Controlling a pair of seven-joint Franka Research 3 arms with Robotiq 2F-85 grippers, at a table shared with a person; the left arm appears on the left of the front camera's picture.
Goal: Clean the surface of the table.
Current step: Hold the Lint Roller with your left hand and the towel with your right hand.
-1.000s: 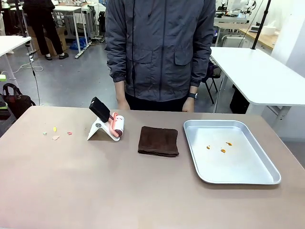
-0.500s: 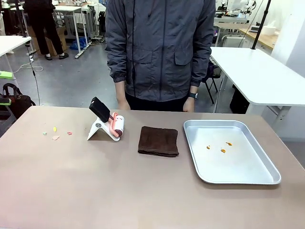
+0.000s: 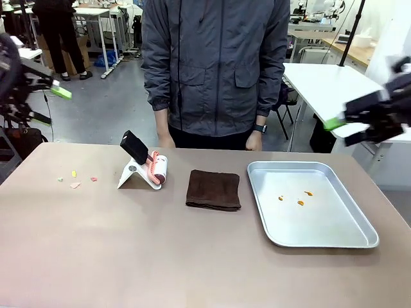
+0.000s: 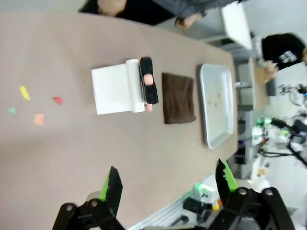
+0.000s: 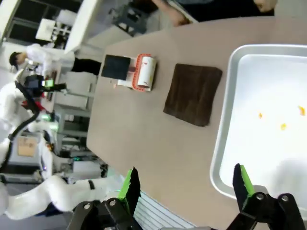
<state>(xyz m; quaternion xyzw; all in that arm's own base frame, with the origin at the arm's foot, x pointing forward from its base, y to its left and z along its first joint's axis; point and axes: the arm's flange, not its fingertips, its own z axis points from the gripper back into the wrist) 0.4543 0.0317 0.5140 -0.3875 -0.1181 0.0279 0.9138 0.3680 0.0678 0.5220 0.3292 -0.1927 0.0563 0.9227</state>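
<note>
The table sits below both grippers, with scraps under your left gripper. It and the right gripper hover wide open and empty. Looks like step one: you'd drop onto the lint roller or the cloth.

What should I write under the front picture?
Left gripper and right gripper raised open; the table holds roller, cloth, tray.
</note>
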